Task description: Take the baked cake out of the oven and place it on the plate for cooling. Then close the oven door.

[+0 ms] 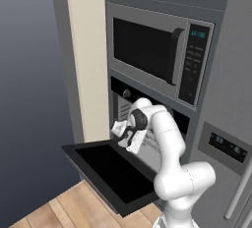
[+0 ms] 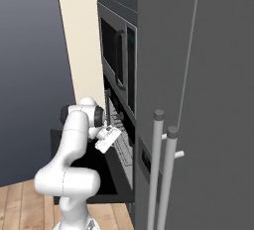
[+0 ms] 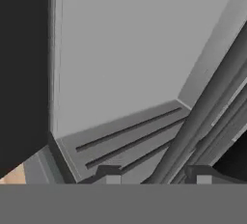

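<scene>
At far left, a dark grey wall (image 1: 24,74) meets a cream-coloured side panel (image 1: 88,65) that flanks a tall grey cabinet column above a light wood plank floor (image 1: 54,212). Set into that column, the black built-in wall oven (image 1: 147,119) stands with its wide black glass-fronted drop-down oven door (image 1: 110,170) lowered flat, jutting out toward the camera. A small round knob (image 1: 127,94) shows on the oven's dark control strip. Directly above it sits the silver-framed microwave (image 1: 157,50), its dark-windowed door closed and a keypad panel at its right (the display glows faintly green). The white robot arm with dark joints (image 1: 170,158) bends up from the lower right of the left base view and reaches over the lowered door, with its claw (image 1: 118,132) at the mouth of the oven cavity. In the hand view the claw's (image 3: 154,175) two dark fingertips (image 3: 109,171) stand moderately apart with nothing visible between them, pointing into the pale grey oven interior past ridged side-wall slots and the thick ridged edge of the oven's front frame. No cake can be made out in the part of the cavity shown. At right stands a large grey refrigerator (image 2: 198,100) with two vertical silver bar handles (image 2: 156,169), just beside the oven.
</scene>
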